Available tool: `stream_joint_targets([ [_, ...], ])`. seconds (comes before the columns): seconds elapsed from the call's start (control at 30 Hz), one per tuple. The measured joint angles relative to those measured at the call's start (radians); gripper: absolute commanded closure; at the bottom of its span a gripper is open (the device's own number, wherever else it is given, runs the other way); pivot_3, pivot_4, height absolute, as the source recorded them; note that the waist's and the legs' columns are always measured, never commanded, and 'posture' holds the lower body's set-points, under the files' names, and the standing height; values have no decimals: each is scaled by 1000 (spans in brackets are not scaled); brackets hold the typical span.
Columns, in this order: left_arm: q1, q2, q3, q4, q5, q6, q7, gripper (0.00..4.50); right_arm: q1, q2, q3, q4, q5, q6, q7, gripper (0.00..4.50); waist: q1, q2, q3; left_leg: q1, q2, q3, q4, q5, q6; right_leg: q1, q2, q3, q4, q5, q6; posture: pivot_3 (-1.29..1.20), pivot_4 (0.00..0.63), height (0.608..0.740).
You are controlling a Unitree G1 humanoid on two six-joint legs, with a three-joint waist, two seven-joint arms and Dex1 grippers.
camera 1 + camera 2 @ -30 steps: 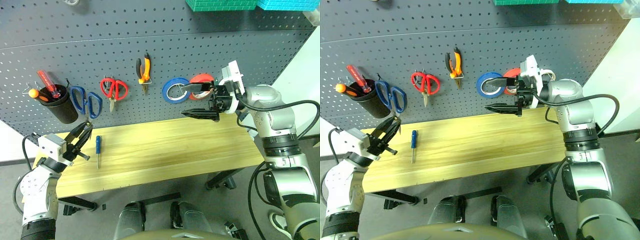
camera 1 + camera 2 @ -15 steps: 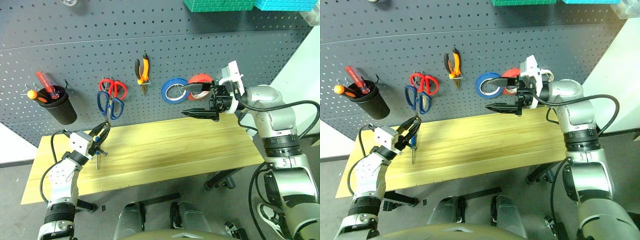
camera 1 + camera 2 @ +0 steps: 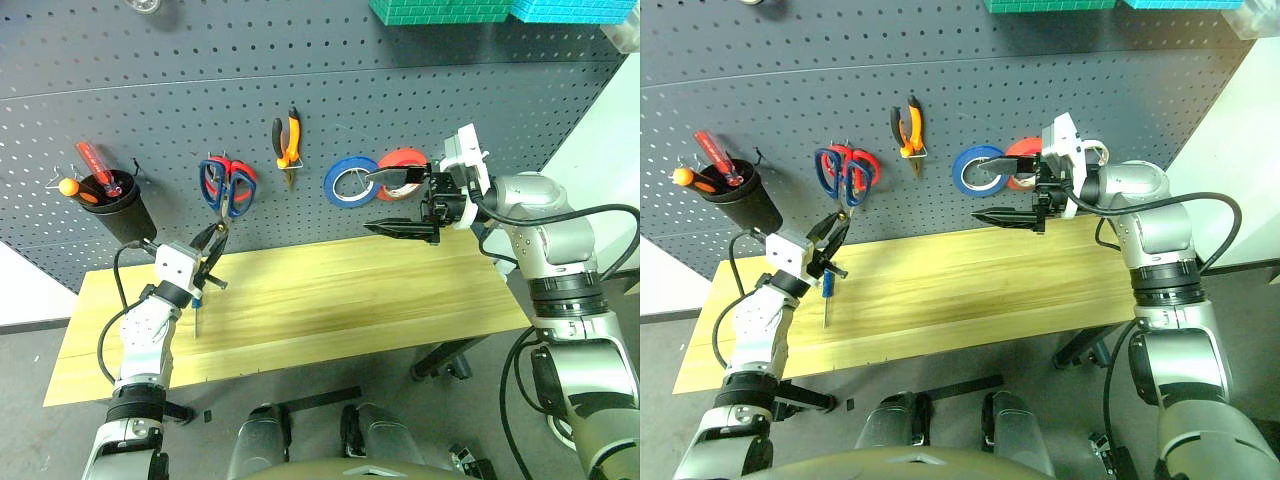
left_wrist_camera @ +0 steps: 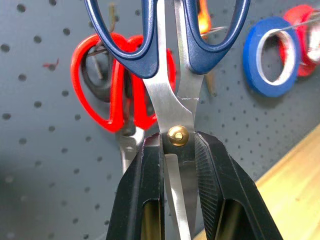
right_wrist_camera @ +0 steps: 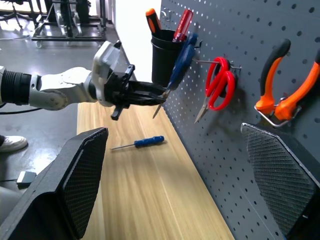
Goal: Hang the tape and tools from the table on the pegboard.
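My left gripper (image 3: pixel 212 243) is shut on the blue-handled scissors (image 3: pixel 222 186) at their pivot (image 4: pixel 178 135), handles up. It holds them close to the pegboard (image 3: pixel 470 90), overlapping the red scissors (image 4: pixel 102 90) that hang there. The small blue screwdriver (image 3: pixel 825 288) lies on the table (image 3: pixel 360 290) just below this gripper. The orange-and-black pliers (image 3: pixel 287 140) and the blue tape (image 3: pixel 349 180) hang on the pegboard. My right gripper (image 3: pixel 388 204) stands open and empty, pointing left in front of the blue tape and the red roll (image 3: pixel 404 160).
A black cup (image 3: pixel 122 212) holding red and orange screwdrivers hangs at the pegboard's left. Teal bins (image 3: pixel 450 8) sit above the board. The table's right edge lies under my right arm.
My left gripper carried the blue scissors right and closer to the pegboard, from beside the black cup to in front of the red scissors. The right arm stayed still.
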Motion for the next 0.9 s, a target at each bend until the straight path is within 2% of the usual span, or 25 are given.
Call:
stream_joint_targets([
  [0.37, -44, -20, -22, 32, 33, 153, 92, 3986, 10, -4, 0, 0, -3, -2, -13, 0, 1, 0, 0, 0, 0, 0, 1, 0, 0, 0, 0, 0, 1, 0, 0, 65, 57, 740],
  [0.77, -129, -50, -30, 42, 38, 241, 120, 15, 43, -4, 0, 4, -10, -50, -12, 0, -1, -1, -1, 0, 0, 0, 1, 0, 0, 1, 1, 0, 1, 1, -2, 64, 62, 740],
  [0.9, -55, -54, -31, -69, 4, 234, 76, 15, 67, -4, 0, -4, -9, -50, -23, 0, -2, -1, -1, 0, 0, 0, 1, 0, 0, 1, 0, 0, 1, 2, -2, 66, 66, 740],
])
